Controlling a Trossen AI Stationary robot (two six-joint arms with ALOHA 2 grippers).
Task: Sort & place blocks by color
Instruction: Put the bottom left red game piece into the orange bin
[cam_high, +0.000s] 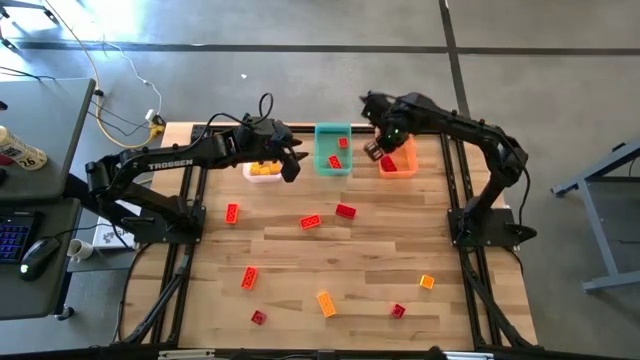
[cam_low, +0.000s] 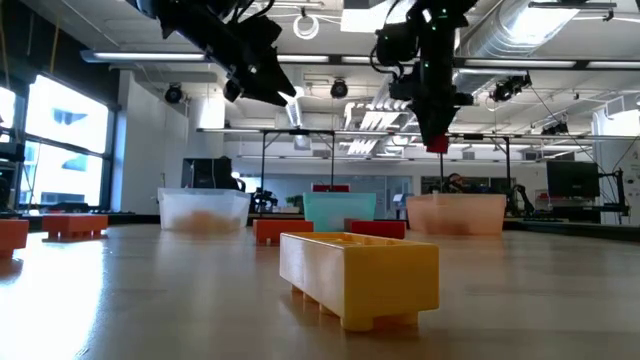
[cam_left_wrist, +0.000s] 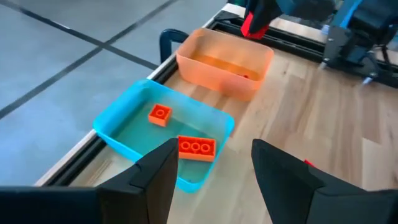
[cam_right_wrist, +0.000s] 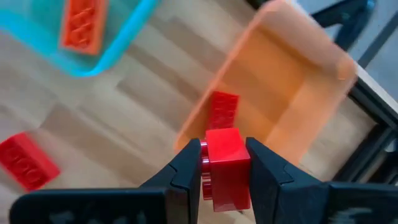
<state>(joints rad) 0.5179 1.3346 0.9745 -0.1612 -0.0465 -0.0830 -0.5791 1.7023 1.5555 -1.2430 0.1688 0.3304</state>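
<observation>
1. Gripping a red block (cam_right_wrist: 225, 165) between its fingers, the right gripper (cam_high: 378, 150) hangs above the near edge of the orange bin (cam_high: 400, 166) at the table's far side; one red block (cam_right_wrist: 222, 111) already lies inside that bin.
2. The left gripper (cam_high: 291, 165) hovers between the clear bin (cam_high: 262, 173) and the teal bin (cam_high: 333, 150), its fingers (cam_left_wrist: 158, 171) spread apart with nothing between them.
3. The teal bin holds two orange blocks (cam_left_wrist: 196, 148); yellow blocks (cam_high: 264, 169) sit in the clear bin.
4. Loose on the wooden table (cam_high: 290, 255) lie several more red, orange and yellow blocks, among them a red block (cam_high: 345, 211) near the middle and a yellow block (cam_high: 427, 282) toward the near right.
</observation>
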